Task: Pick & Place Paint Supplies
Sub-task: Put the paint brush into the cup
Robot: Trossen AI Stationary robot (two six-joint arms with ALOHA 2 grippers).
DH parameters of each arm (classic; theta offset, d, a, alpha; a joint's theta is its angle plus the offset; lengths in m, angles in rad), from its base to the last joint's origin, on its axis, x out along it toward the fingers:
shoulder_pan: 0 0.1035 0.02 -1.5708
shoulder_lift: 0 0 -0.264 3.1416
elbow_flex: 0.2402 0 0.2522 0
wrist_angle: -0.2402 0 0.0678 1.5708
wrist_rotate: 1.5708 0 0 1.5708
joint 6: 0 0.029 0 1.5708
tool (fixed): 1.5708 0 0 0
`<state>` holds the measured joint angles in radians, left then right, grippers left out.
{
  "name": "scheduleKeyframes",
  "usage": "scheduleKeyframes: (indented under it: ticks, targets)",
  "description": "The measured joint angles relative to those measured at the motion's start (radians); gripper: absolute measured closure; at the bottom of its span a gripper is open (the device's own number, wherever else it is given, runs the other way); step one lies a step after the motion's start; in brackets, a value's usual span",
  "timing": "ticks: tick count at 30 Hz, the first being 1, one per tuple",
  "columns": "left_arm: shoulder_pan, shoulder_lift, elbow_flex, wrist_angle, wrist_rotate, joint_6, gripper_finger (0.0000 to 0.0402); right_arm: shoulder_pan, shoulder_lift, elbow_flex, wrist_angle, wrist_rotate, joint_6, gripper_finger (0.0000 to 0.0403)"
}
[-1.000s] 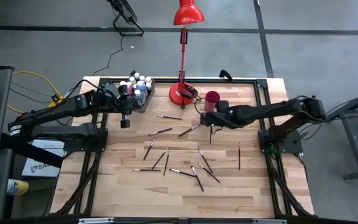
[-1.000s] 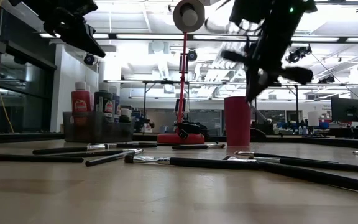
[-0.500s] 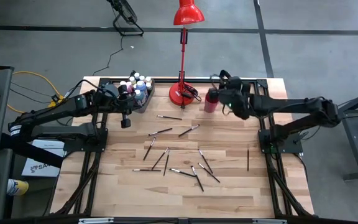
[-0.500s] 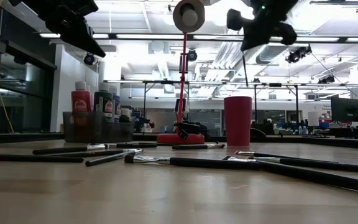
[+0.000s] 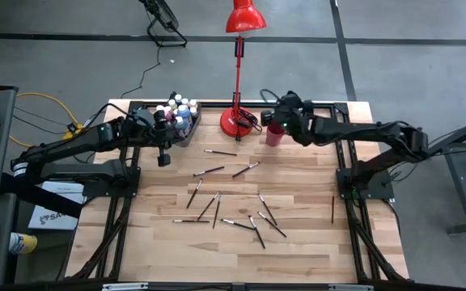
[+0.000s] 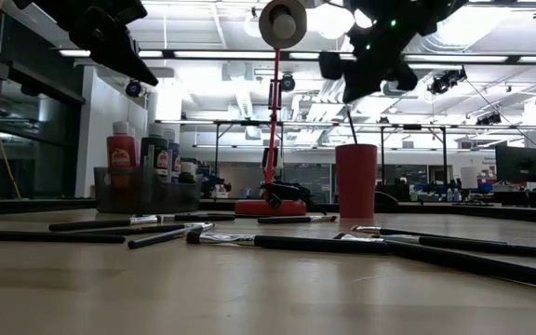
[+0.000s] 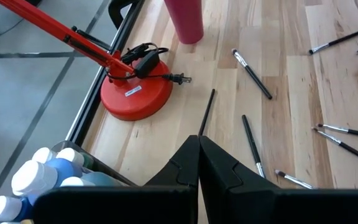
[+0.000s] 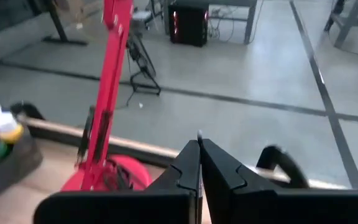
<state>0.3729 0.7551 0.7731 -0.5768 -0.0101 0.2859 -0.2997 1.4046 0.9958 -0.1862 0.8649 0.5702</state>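
My right gripper [image 5: 274,121] hovers over the dark red cup [image 5: 275,135] at the table's far side, shut on a thin dark paintbrush [image 6: 351,128]. Several more paintbrushes [image 5: 217,202] lie flat and scattered across the middle of the table. White-capped paint bottles [image 5: 178,107] stand in the translucent grey bin [image 6: 147,191] at the far left. Beside the bin, my left gripper [image 5: 163,158] hangs shut above the table with nothing in it; its own view shows its fingers closed [image 7: 199,142]. My right gripper pinches the paintbrush near its upper end between its two fingers; a short tip [image 8: 199,134] sticks out past them. The brush hangs almost upright below the fingers, clear of the table. Its lower end [image 6: 354,142] is at the cup's mouth.
A red desk lamp stands with its round base [image 5: 237,123] between the bin and the cup, its pole rising over the far edge. One paintbrush [image 5: 332,208] lies apart near the table's right rail. The near part of the table holds no objects.
My right gripper has carried the paintbrush up and toward the table's far edge, from above the scattered brushes to over the cup, turning its wrist on the way. The single brush near the right rail has shifted farther right.
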Motion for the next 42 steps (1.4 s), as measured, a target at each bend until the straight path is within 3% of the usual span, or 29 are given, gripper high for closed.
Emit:
scheduleKeyframes:
  ticks: [10,18,24,30,35,42]
  targets:
    - [0.0,0.0,0.0,-0.001,0.0,0.0,0.0402,0.012,0.023,0.0,-0.184,-0.039,0.206,0.0384]
    - [0.0,0.0,0.0,-0.001,0.0,0.0,0.0402,0.01,0.015,0.0,-0.224,-0.181,0.273,0.0308]
    - [0.0,0.0,0.0,-0.001,0.0,0.0,0.0402,-0.004,-0.08,0.0,-0.376,-0.387,0.385,0.0263]
    - [0.0,0.0,0.0,-0.001,-0.001,0.004,0.0402,0.01,-0.248,0.0,-0.647,-0.6,0.611,0.0271]
    - [0.0,0.0,0.0,-0.001,-0.001,0.011,0.0402,0.118,-0.308,0.0,-0.922,-0.773,0.841,0.0292]
    - [0.0,0.0,0.0,-0.001,-0.001,0.05,0.0402,0.404,-0.237,0.0,-1.182,-0.854,1.178,0.032]
